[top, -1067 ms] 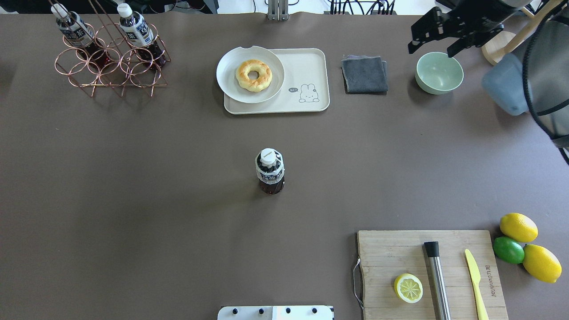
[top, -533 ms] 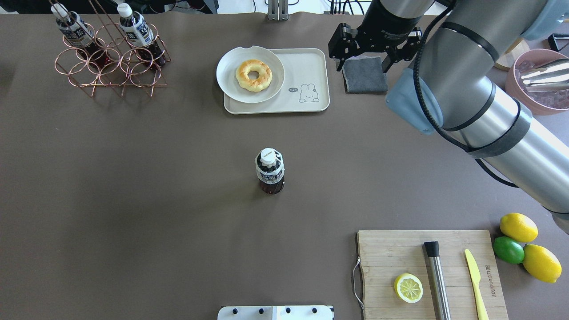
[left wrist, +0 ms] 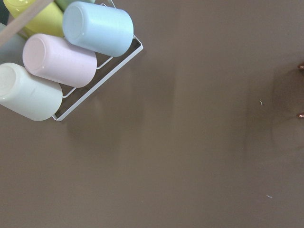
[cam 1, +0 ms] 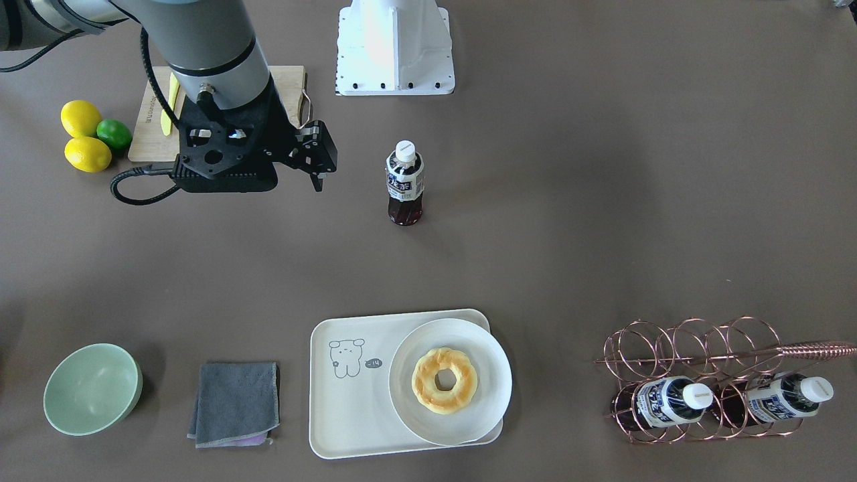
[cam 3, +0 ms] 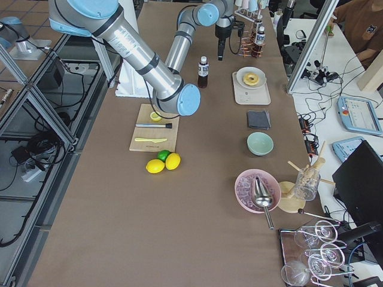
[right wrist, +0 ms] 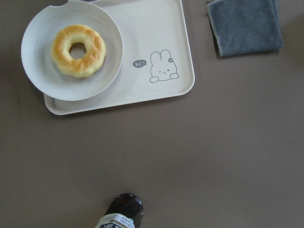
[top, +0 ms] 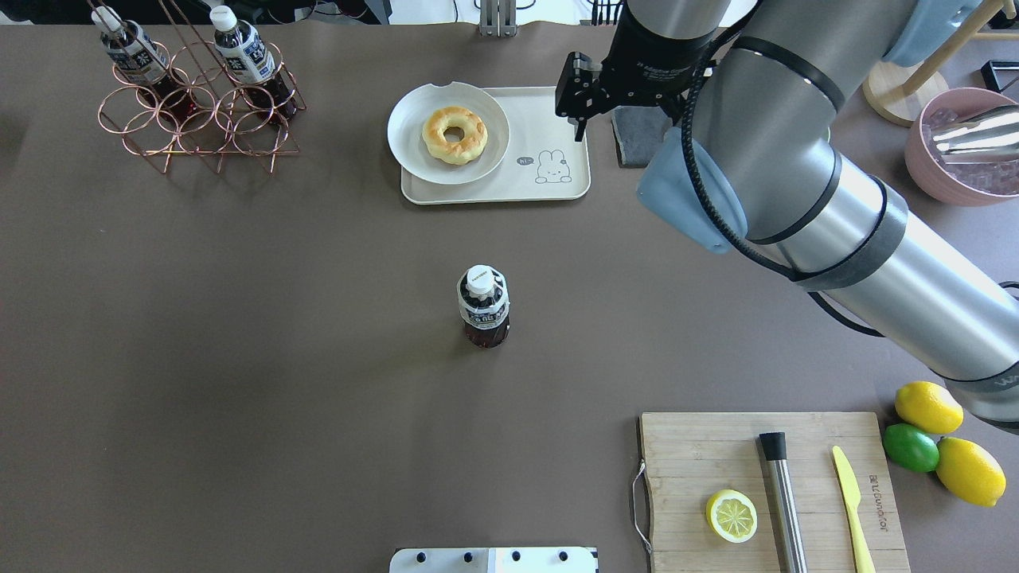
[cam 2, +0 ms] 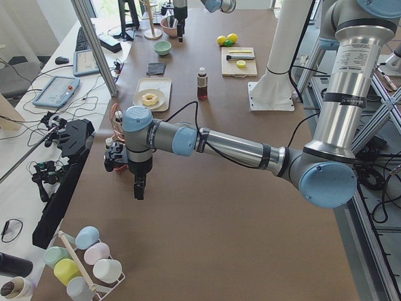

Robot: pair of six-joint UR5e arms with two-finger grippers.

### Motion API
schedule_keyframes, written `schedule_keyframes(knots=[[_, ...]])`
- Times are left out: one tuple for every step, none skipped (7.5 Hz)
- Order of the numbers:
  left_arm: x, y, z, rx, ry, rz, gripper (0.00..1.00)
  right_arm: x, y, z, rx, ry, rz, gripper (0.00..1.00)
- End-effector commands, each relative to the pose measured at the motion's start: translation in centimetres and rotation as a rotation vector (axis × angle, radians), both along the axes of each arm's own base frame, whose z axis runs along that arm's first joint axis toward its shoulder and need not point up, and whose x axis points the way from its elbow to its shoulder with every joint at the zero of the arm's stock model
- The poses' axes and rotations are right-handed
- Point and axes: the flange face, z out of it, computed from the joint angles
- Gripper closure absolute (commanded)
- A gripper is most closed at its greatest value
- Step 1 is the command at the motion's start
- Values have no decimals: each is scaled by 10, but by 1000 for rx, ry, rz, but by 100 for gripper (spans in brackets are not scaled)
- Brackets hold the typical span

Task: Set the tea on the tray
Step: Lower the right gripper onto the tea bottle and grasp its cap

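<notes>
Brown table (top: 239, 358) (matte) bears tea (top: 483, 306).

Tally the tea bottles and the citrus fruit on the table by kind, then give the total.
Clear plastic tea bottles with white caps: 3
Whole yellow lemons: 2
Green lime: 1
Cut lemon half: 1
Total: 7

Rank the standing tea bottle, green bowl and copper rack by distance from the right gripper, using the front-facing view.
1. Standing tea bottle: mid-table, on the right gripper's left.
2. Green bowl: far edge, robot's right side.
3. Copper rack: far corner, robot's left side.
</notes>
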Motion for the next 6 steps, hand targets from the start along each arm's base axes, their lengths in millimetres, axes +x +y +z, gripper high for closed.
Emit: schedule_keyframes(knots=[[2,-2,2,3,7,9,2,-39,60,-16,-36,-48,90,0],[1,-3,-1,9,9,8,2,-50,67,-13,-19,-34,73,0],[1,-4,-2,8,9,6,2,-65,79,-16,-4,-30,54,0],[2,-3,-1,8,9,9,2,-88,97,-6,27,9,45,0],[2,-2,2,3,8,9,2,-113,116,-7,78,38,43,0],[2,-2,3,3,8,10,2,-116,117,-10,101,25,40,0]])
